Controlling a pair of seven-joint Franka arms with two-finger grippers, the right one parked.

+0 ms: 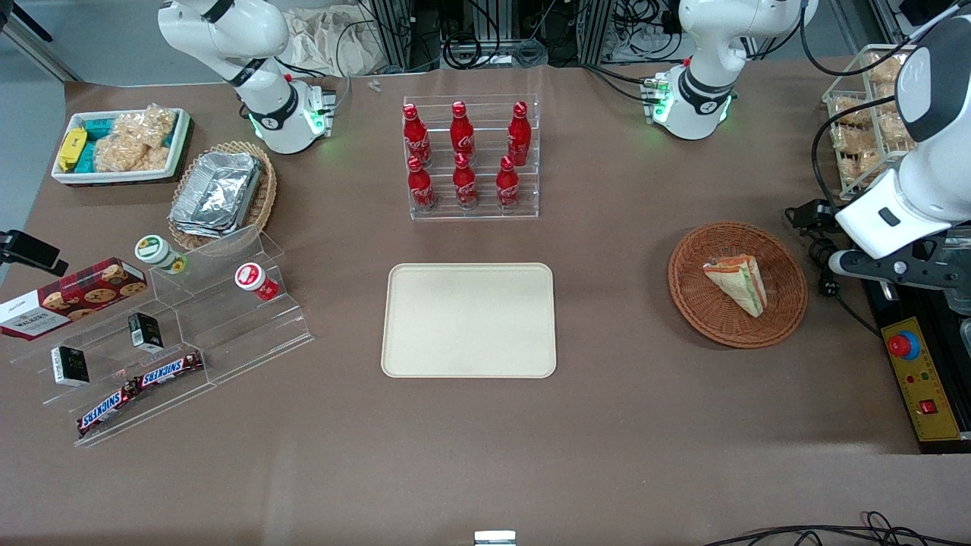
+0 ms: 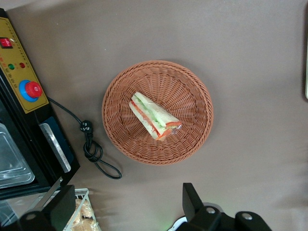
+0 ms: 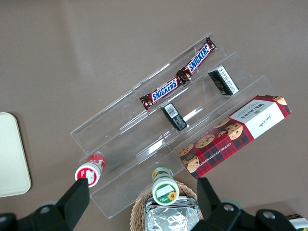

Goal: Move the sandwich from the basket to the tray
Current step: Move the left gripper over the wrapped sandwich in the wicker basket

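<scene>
The sandwich point(image 1: 737, 282), a wrapped triangular wedge with orange, red and green layers, lies in the round reddish-brown wicker basket point(image 1: 709, 322) toward the working arm's end of the table. Both also show in the left wrist view, the sandwich point(image 2: 154, 116) near the middle of the basket point(image 2: 190, 89). The cream-beige tray point(image 1: 469, 318) sits bare at the table's middle. My left gripper point(image 1: 937, 273) hangs high above the table's edge beside the basket, apart from it. In the wrist view the gripper point(image 2: 127, 207) is open wide and holds nothing.
A clear rack of red cola bottles point(image 1: 470, 159) stands farther from the front camera than the tray. A control box with a red button point(image 1: 904, 345), a black cable point(image 2: 94, 151) and a wire rack of snack bags point(image 1: 865, 114) lie near the gripper.
</scene>
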